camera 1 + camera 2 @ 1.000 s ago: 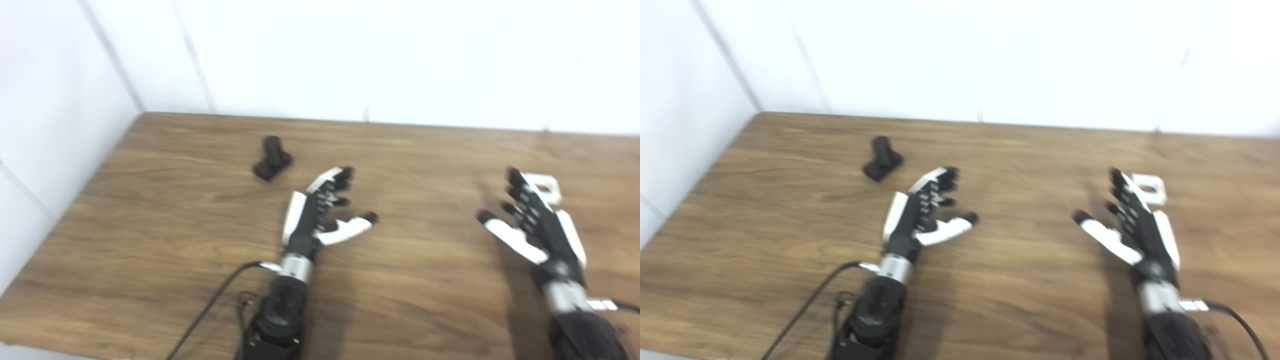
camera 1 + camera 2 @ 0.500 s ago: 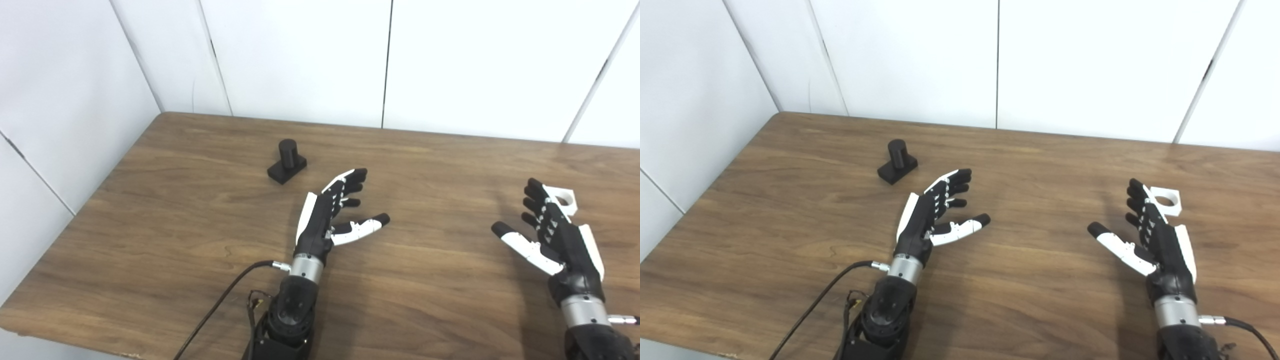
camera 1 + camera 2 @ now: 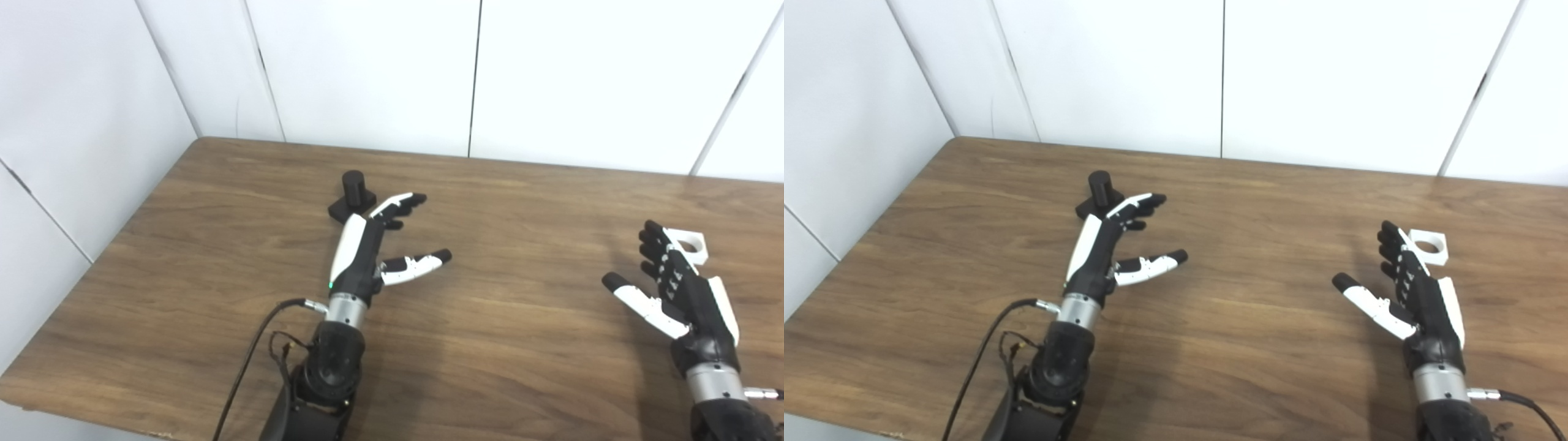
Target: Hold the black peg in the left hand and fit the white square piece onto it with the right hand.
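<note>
Two head cameras, side by side, looking down and forward over the table (image 3: pixel 184 294).
Both face the white wall panels (image 3: pixel 1127 67) behind the far edge; arms enter from the bottom. The views share nearly the whole tabletop, with the right eye view offset so everything sits further left. Medium range.

We saw a brown wooden table (image 3: pixel 527 343) set into a corner of white panelled walls (image 3: pixel 367 67).
</note>
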You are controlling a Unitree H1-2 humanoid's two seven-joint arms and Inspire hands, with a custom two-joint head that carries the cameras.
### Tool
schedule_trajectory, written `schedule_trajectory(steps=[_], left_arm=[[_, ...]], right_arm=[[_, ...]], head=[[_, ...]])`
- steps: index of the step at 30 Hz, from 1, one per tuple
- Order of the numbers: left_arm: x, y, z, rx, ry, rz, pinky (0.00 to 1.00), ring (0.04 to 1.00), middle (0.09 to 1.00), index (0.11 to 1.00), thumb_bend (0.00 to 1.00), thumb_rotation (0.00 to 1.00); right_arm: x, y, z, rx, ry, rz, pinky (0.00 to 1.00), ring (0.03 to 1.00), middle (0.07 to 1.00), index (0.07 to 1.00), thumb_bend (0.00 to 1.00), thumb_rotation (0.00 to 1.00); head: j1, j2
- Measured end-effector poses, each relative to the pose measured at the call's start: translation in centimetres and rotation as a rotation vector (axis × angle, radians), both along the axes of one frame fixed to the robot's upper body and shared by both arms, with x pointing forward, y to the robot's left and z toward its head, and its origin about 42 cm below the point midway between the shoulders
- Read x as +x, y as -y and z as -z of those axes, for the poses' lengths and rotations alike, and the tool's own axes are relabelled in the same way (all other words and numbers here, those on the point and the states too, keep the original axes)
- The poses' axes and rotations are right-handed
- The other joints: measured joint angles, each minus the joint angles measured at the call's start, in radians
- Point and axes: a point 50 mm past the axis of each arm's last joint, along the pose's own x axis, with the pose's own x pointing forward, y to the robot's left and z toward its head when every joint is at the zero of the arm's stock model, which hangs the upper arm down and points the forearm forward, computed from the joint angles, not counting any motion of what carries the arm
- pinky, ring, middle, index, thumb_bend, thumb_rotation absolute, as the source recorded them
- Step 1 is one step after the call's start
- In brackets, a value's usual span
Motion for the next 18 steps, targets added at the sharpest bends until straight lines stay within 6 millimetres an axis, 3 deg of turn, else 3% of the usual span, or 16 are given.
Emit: schedule_trajectory(steps=[4,10,18], left_arm=[[0.6,-0.5,-1.2,0.031,0.001,0.016,0.65,0.801,0.831,0.755,0.76,0.18],[1.7,-2.1,-2.8,0.158,0.021,0.01,0.72,0.829,0.844,0.758,0.75,0.22],[2.8,-3.8,-5.4,0.307,0.078,-0.045,0.66,0.809,0.848,0.75,0.76,0.26]], right_arm=[[0.0,-0.1,0.0,0.005,0.0,0.0,0.88,0.907,0.918,0.92,0.79,0.41],[0.0,0.0,0.0,0.006,0.0,0.002,0.87,0.896,0.912,0.914,0.79,0.4],[0.0,-0.1,0.1,0.018,-0.001,-0.001,0.85,0.89,0.912,0.911,0.79,0.4]], head=[[0.002,0.0],[0.005,-0.002],[0.009,-0.002]])
